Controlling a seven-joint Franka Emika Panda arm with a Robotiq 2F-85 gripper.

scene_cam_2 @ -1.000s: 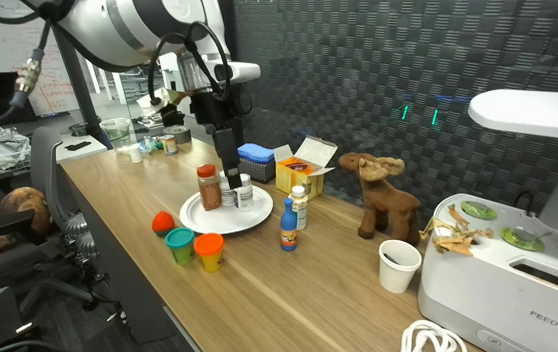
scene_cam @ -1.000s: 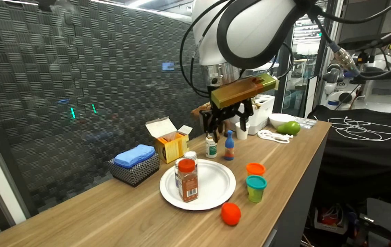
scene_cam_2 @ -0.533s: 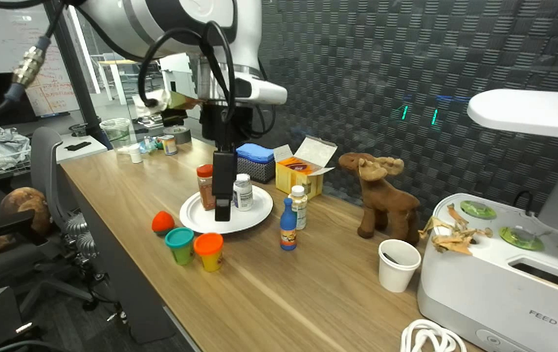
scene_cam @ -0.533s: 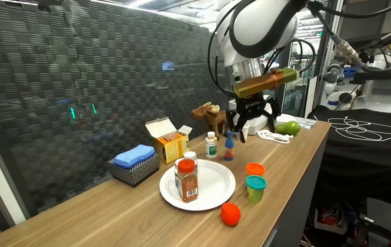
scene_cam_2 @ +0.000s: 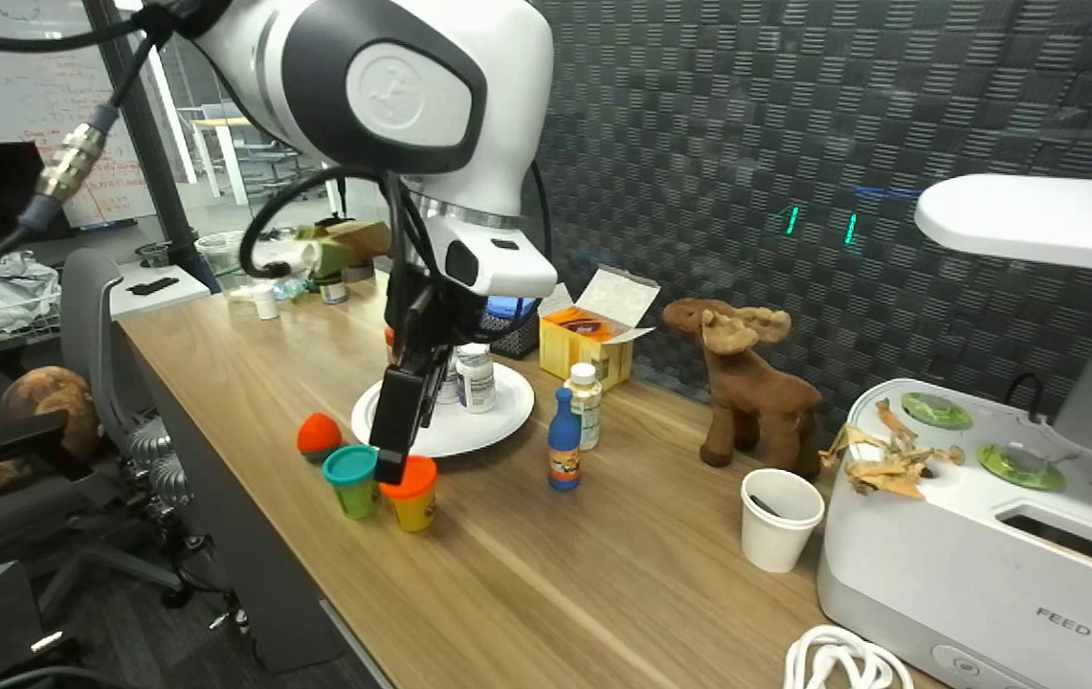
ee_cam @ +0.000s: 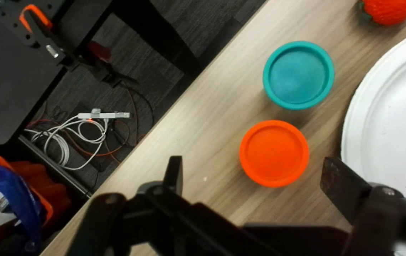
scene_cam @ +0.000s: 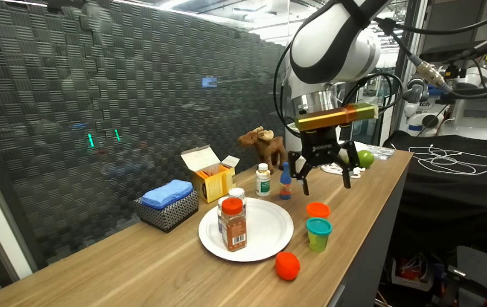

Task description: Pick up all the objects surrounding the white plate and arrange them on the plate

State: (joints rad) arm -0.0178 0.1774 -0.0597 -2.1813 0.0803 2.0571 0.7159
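My claw stands wide open with nothing in it, above the orange-lidded tub, which sits upright on the desk, just beside the teal-lidded tub and near the white plate. I judge it a light plastic thing, smooth and fairly stiff, hardly fragile. I'd grip the yellow body rather than the lid, which might pop off, and squeeze moderately since the tapering sides could slip. Its long axis runs vertically, lid up; being round, it points no particular way sideways, so I need only clear the teal-lidded tub.
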